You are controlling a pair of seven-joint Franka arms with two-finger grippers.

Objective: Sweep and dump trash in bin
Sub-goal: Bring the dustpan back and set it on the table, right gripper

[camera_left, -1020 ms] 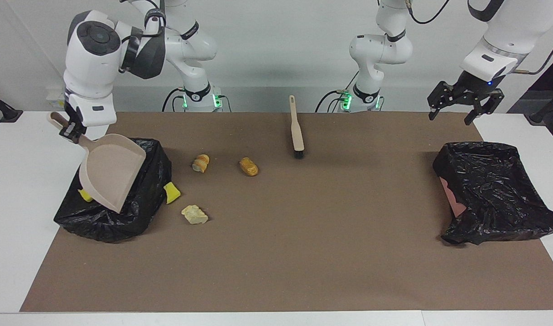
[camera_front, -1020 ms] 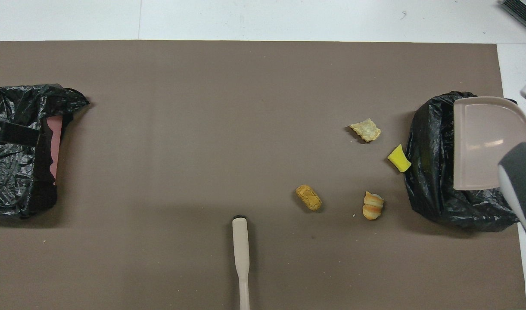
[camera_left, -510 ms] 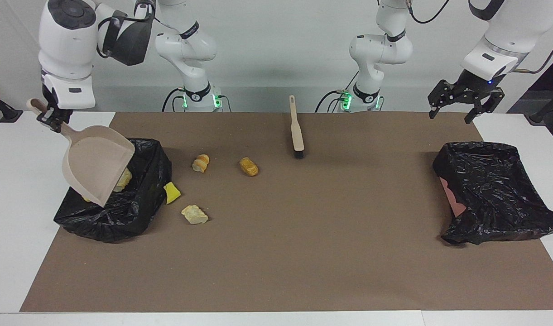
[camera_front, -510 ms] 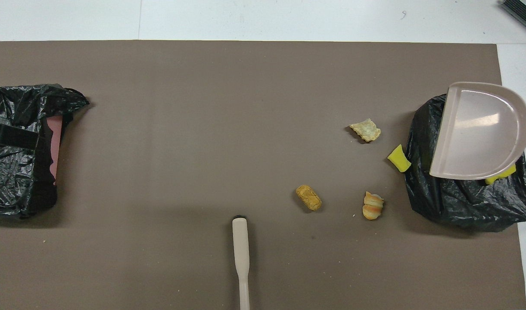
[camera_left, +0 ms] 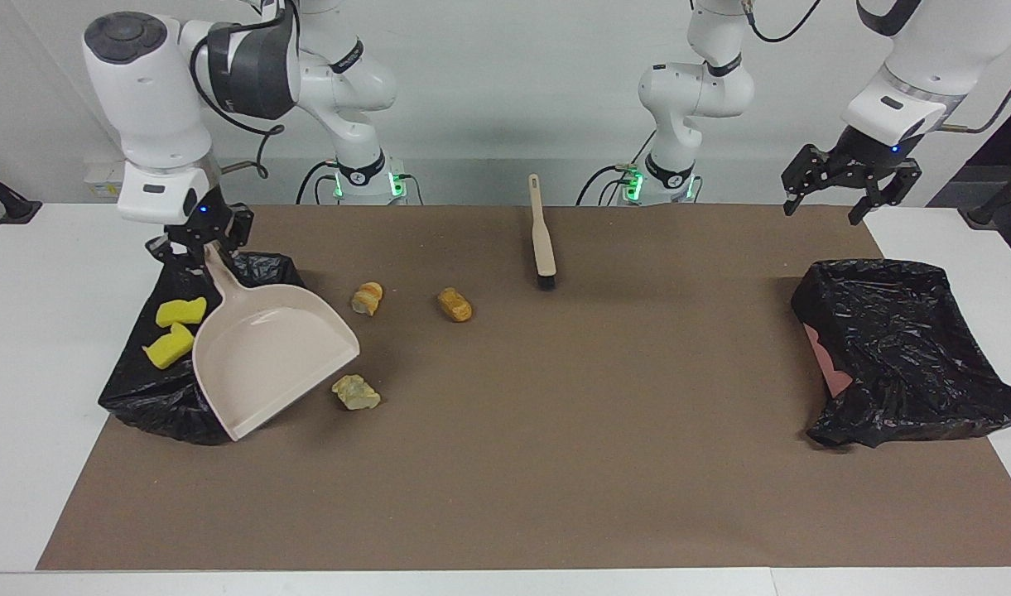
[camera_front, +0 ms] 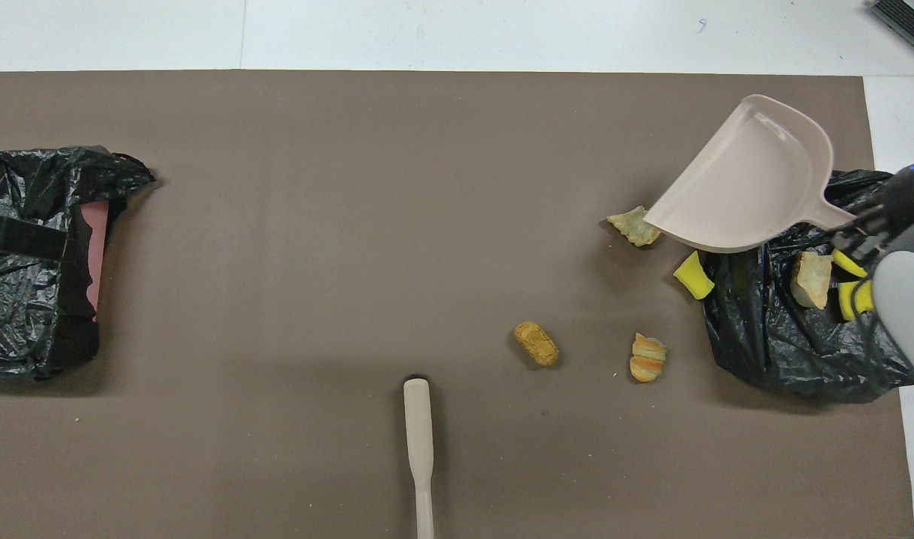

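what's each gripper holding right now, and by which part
The right gripper holds the dustpan by its handle, over the bin. The left gripper is open and holds nothing.

A plain pale wall [camera_left: 505, 74] stands toward twelve o'clock in the facing view; a white table [camera_left: 41, 331] carries a brown mat [camera_left: 555, 430]; the light is even.
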